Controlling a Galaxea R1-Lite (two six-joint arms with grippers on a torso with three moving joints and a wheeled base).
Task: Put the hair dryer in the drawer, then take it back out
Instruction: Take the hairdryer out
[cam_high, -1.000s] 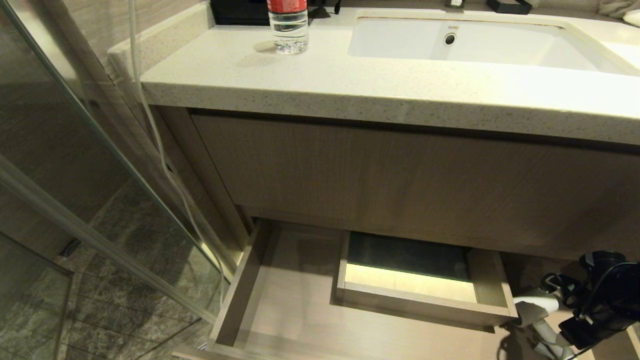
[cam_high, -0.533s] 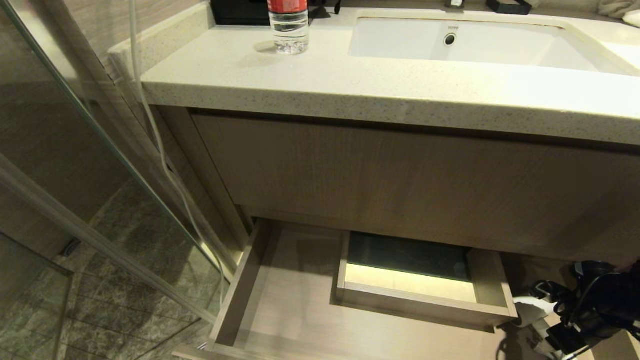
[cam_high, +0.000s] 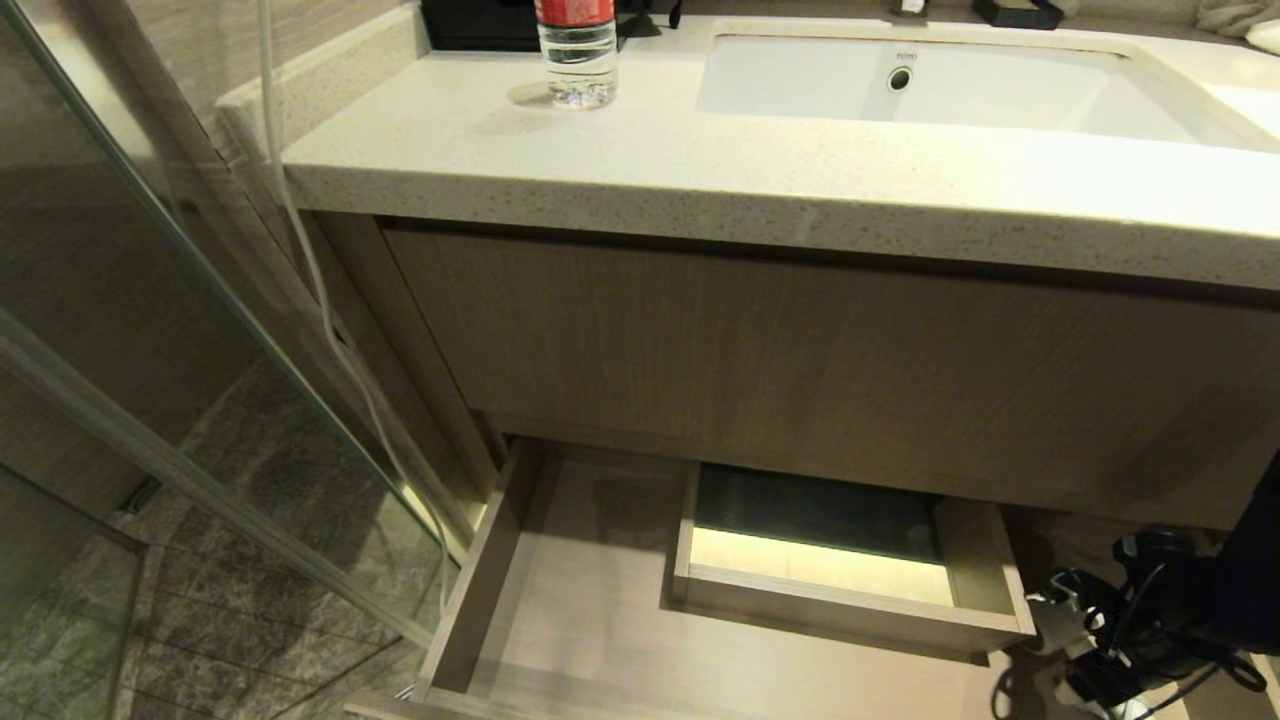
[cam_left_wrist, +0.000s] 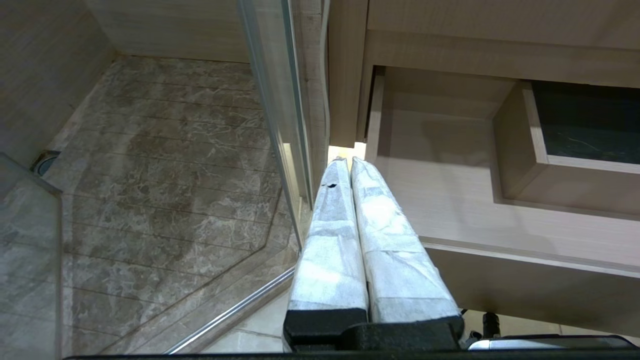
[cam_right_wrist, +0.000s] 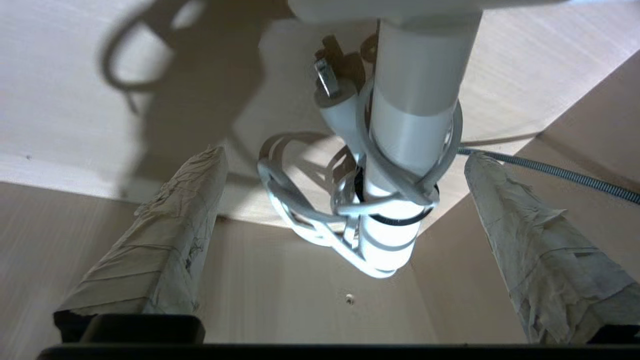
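Your right pincer (cam_right_wrist: 345, 245) stands wide open around the white hair dryer's (cam_right_wrist: 415, 105) cord-wrapped handle, not touching, inside the light-brown wooden drawer (cam_high: 560, 610); your left pincer (cam_left_wrist: 350, 170) is closed, empty.

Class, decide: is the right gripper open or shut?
Open. In the right wrist view its fingers stand wide apart on either side of the hair dryer handle.

The right pincer (cam_right_wrist: 345, 155) is opening wide around the hair dryer (cam_right_wrist: 400, 165), its fingers (cam_right_wrist: 165, 225) now clear of the handle. In the head view the right arm (cam_high: 1200, 600) is sinking lower into the drawer (cam_high: 560, 600), covering the white barrel.
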